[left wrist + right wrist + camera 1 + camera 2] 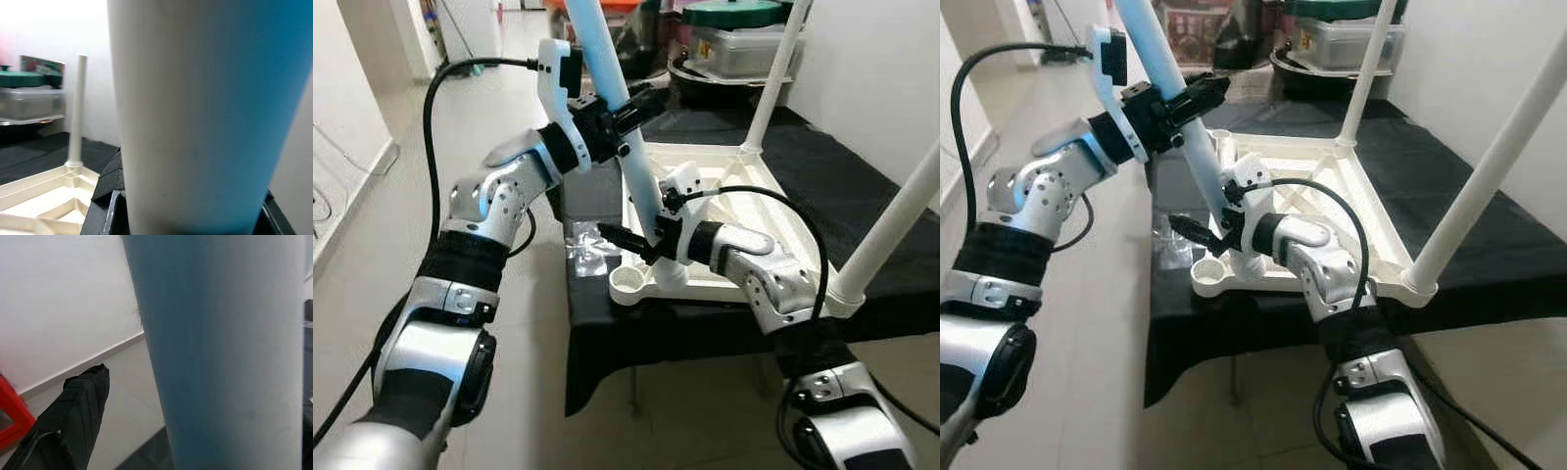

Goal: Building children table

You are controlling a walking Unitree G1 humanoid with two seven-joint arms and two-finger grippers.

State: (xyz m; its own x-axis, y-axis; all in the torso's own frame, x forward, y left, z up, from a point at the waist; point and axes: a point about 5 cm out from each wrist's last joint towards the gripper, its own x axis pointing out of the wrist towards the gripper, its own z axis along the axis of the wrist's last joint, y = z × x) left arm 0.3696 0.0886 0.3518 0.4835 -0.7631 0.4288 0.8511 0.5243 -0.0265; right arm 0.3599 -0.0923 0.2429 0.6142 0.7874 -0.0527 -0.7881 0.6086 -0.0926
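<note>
Right gripper [631, 242] open around pale-blue leg [625, 127] low | left gripper [612, 117] clasping it higher | leg tilted

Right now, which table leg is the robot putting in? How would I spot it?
Find the white upside-down tabletop on the black cloth. At its near left corner, the left gripper holds one leg. It is pale blue and leaning; the other legs are white and already fixed.

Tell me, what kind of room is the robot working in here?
Probably a room in a home, used partly for storage: pale tiled floor, white walls, a lidded plastic storage box at the back, and an upturned white children's table on a black-covered surface.
</note>
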